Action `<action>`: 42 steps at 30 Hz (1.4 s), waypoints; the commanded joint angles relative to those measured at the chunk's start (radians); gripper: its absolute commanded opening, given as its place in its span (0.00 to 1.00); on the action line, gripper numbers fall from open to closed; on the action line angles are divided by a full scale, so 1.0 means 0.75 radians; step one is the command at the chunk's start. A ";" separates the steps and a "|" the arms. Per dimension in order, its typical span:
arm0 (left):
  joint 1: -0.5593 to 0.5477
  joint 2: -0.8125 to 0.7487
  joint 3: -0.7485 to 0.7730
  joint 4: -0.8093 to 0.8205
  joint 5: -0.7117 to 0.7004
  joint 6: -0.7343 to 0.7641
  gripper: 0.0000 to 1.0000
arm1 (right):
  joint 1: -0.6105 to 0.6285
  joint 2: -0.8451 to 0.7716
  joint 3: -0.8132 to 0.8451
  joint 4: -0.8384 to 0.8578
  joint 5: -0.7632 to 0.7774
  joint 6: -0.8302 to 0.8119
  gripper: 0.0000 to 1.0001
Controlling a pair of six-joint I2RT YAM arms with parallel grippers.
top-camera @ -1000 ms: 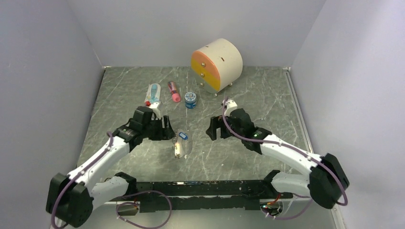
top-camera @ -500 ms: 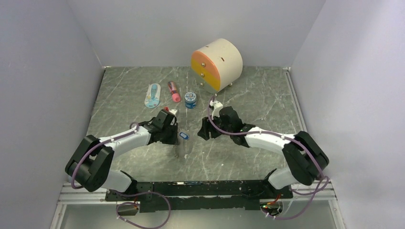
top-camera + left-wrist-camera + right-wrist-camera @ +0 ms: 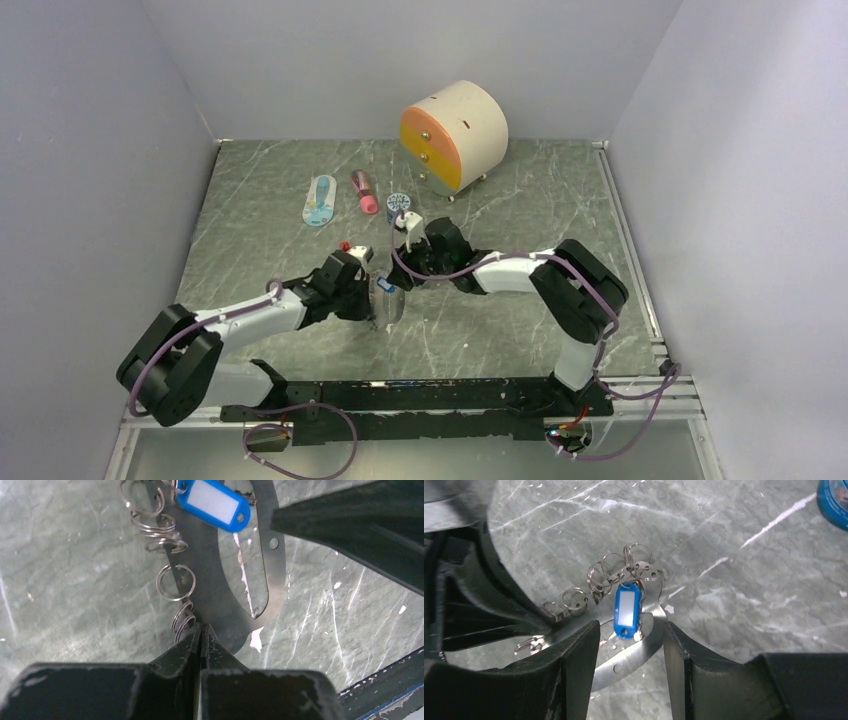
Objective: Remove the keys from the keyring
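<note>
The keyring [image 3: 276, 575] is a thin flat metal oval lying on the marble table, with a strand of small silver split rings [image 3: 175, 582] along its edge. One of the keys shows as a blue plastic tag [image 3: 215, 502] hooked at the loop's far end. My left gripper [image 3: 201, 629] is shut on the loop's near curved end. In the right wrist view my right gripper [image 3: 629, 647] is open, its fingers standing either side of the keyring band [image 3: 624, 662], just short of the blue tag [image 3: 627, 609]. From above, both grippers meet over the keyring [image 3: 389, 306].
A round cream drawer unit with an orange front [image 3: 455, 135] stands at the back. A blue tin [image 3: 399, 203], a pink tube [image 3: 364, 192] and a pale blue oval piece [image 3: 320, 200] lie behind the grippers. The arms' base rail [image 3: 420, 395] runs along the near edge.
Both arms have moved inward onto the keyring. The left gripper went from open to shut at the loop's near end. The right gripper's jaws have narrowed round the band.
</note>
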 commanded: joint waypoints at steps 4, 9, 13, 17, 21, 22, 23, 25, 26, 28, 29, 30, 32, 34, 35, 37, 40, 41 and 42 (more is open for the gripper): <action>-0.008 -0.142 -0.074 0.009 -0.049 -0.099 0.07 | 0.066 0.097 0.143 0.066 -0.009 -0.200 0.50; -0.007 -0.145 -0.105 0.048 -0.038 -0.121 0.07 | 0.104 0.154 0.200 0.047 0.047 -0.276 0.45; -0.008 -0.128 -0.103 0.059 -0.031 -0.121 0.07 | 0.111 0.192 0.216 0.080 0.085 -0.283 0.38; -0.008 -0.143 -0.103 0.048 -0.025 -0.120 0.07 | 0.130 0.261 0.277 0.055 0.113 -0.309 0.32; -0.005 -0.178 -0.122 0.047 -0.032 -0.127 0.07 | 0.134 0.298 0.288 0.061 0.129 -0.307 0.28; -0.006 -0.180 -0.126 0.051 -0.033 -0.129 0.07 | 0.135 0.302 0.285 0.066 0.142 -0.306 0.28; -0.006 -0.181 -0.129 0.054 -0.031 -0.129 0.07 | 0.135 0.303 0.280 0.077 0.154 -0.304 0.26; -0.006 -0.177 -0.128 0.054 -0.029 -0.129 0.07 | 0.135 0.305 0.276 0.078 0.170 -0.307 0.22; -0.006 -0.174 -0.125 0.054 -0.030 -0.129 0.07 | 0.135 0.303 0.273 0.079 0.175 -0.309 0.20; -0.006 -0.171 -0.121 0.047 -0.032 -0.126 0.07 | 0.134 0.290 0.265 0.079 0.176 -0.311 0.12; -0.006 -0.174 -0.120 0.046 -0.033 -0.126 0.07 | 0.135 0.276 0.258 0.076 0.172 -0.313 0.07; -0.006 -0.179 -0.121 0.045 -0.034 -0.125 0.07 | 0.134 0.258 0.253 0.070 0.166 -0.314 0.03; -0.006 -0.197 -0.121 0.042 -0.046 -0.121 0.07 | 0.135 0.217 0.239 0.049 0.160 -0.317 0.00; -0.007 -0.230 -0.123 0.032 -0.061 -0.115 0.07 | 0.135 0.155 0.224 0.023 0.152 -0.306 0.00; -0.007 -0.248 -0.121 0.024 -0.067 -0.107 0.07 | 0.134 0.126 0.215 0.008 0.148 -0.302 0.00; -0.005 -0.287 -0.117 0.001 -0.081 -0.095 0.07 | 0.135 0.065 0.188 -0.001 0.136 -0.289 0.00; -0.006 -0.344 -0.108 -0.022 -0.124 -0.084 0.09 | 0.135 0.009 0.160 -0.015 0.144 -0.283 0.00; -0.006 -0.361 -0.105 -0.022 -0.131 -0.080 0.12 | 0.134 -0.009 0.152 -0.017 0.143 -0.281 0.00; -0.005 -0.376 -0.102 -0.019 -0.134 -0.073 0.14 | 0.134 -0.026 0.139 -0.015 0.136 -0.273 0.00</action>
